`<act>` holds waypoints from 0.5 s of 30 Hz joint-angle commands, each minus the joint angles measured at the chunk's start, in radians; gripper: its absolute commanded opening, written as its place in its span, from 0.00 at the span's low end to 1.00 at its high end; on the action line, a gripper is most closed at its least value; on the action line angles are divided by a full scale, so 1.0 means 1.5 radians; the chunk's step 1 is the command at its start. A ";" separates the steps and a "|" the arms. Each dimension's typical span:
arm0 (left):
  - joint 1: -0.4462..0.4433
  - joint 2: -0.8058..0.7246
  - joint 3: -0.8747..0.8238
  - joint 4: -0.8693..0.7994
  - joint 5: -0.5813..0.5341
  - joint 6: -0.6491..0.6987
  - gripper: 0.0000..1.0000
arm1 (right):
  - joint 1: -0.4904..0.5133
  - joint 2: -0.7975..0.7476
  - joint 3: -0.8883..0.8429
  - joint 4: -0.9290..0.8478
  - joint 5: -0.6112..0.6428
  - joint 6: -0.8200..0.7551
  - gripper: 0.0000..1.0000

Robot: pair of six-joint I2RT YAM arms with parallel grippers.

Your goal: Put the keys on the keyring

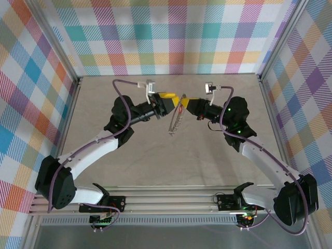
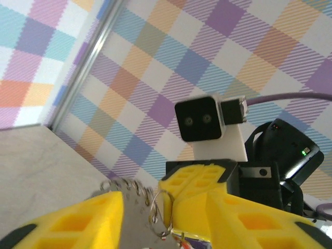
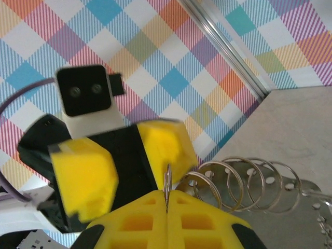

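Keyring (image 1: 177,117) held up off the table, edge-on at the upper centre of the top view.
It is thin grey metal and hangs tilted, its upper end to the right and its lower end slanting down-left. Across the lower right of the right wrist view, a row of wire loops fringes its rim. The leftmost loop is pinched edge-on in the closed right gripper (image 3: 167,199). The key (image 2: 180,240) is a red fleck at the bottom edge of the left wrist view, beside the loops, too small to tell its pose.
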 commanded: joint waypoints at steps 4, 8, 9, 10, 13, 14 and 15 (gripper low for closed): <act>0.060 -0.024 0.088 -0.140 0.068 0.089 0.52 | -0.026 0.030 0.062 -0.060 -0.079 -0.055 0.00; 0.086 0.015 0.156 -0.231 0.143 0.136 0.54 | -0.049 0.055 0.086 -0.081 -0.136 -0.078 0.00; 0.093 0.026 0.173 -0.252 0.167 0.150 0.54 | -0.054 0.060 0.089 -0.080 -0.150 -0.081 0.00; 0.097 0.038 0.188 -0.275 0.185 0.161 0.55 | -0.060 0.065 0.093 -0.079 -0.167 -0.084 0.00; 0.108 0.075 0.246 -0.354 0.246 0.207 0.56 | -0.075 0.085 0.109 -0.086 -0.214 -0.094 0.00; 0.110 0.090 0.267 -0.388 0.258 0.225 0.57 | -0.079 0.091 0.115 -0.088 -0.226 -0.097 0.00; 0.110 0.105 0.289 -0.421 0.271 0.246 0.57 | -0.080 0.097 0.120 -0.093 -0.235 -0.101 0.00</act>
